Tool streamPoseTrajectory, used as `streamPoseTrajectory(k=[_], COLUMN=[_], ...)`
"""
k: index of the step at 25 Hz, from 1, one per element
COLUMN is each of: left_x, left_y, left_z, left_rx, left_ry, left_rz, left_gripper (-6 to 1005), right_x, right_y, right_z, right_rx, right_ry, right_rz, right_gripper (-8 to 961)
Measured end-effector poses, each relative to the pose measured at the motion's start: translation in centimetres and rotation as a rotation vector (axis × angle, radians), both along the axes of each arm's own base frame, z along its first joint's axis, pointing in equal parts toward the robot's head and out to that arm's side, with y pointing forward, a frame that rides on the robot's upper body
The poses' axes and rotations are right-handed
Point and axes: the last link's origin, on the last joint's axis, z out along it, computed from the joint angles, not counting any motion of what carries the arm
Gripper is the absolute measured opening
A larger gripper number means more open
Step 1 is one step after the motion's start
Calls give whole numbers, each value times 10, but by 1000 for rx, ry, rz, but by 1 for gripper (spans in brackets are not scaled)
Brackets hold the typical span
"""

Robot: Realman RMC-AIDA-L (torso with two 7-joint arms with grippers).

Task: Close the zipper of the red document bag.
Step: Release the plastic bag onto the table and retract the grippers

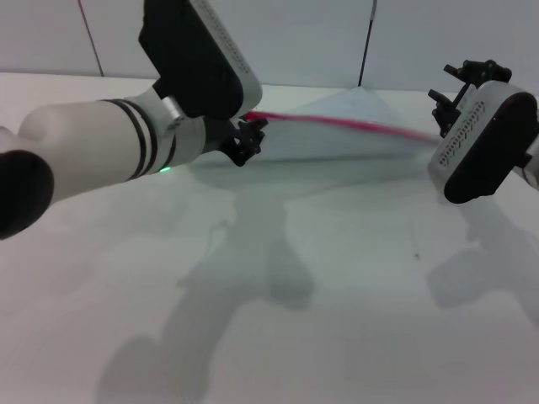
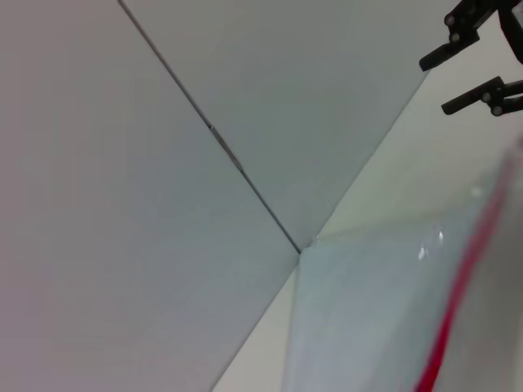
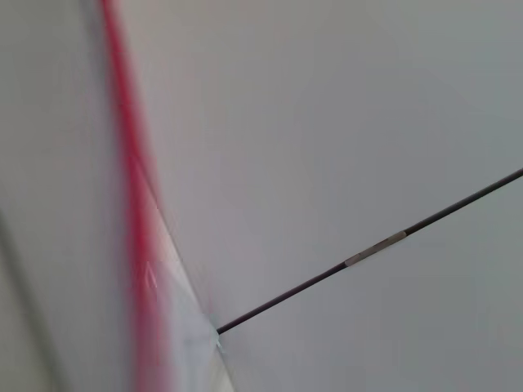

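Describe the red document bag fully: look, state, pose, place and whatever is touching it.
The red document bag is a flat, translucent pale blue-white plastic pouch lying at the far side of the white table, near the wall. Its zipper, a thin bright red strip, runs along one long edge, raised above the table between the two arms. The left gripper meets the zipper's left end; the right gripper is at its right end. How far the zipper is closed cannot be seen.

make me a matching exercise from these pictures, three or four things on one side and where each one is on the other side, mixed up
1. left gripper
2. right gripper
3. zipper
4. red document bag

A. beyond the zipper's right end
B. red strip running between the two grippers
C. at the zipper's left end
D. clear pouch lifted at its zipper edge

Pairs: 1-C, 2-A, 3-B, 4-D
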Motion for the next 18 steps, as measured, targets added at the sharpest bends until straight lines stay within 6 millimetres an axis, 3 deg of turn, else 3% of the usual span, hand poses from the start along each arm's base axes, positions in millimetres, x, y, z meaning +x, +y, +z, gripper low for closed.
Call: streamPoseTrajectory(k=[3,10,14,18], left_x=[2,5,6,-4], left_y=[2,3,8,11], left_z=[-3,-2,6,22], left_rx=[-8,-9,23,125], left_ry=[-5,-46,-109,-227], left_rz=[6,19,24,24], left_gripper=[131,419,582,748], right_x=[-2,-12,-15,-23], right_y=[0,-1,-2,-7], right_z=[1,4,3,0], right_rx=[2,7,-4,-57], right_ry=[7,59,116,265], right_rz=[3,23,16,21], right_gripper=[318,349,351,353])
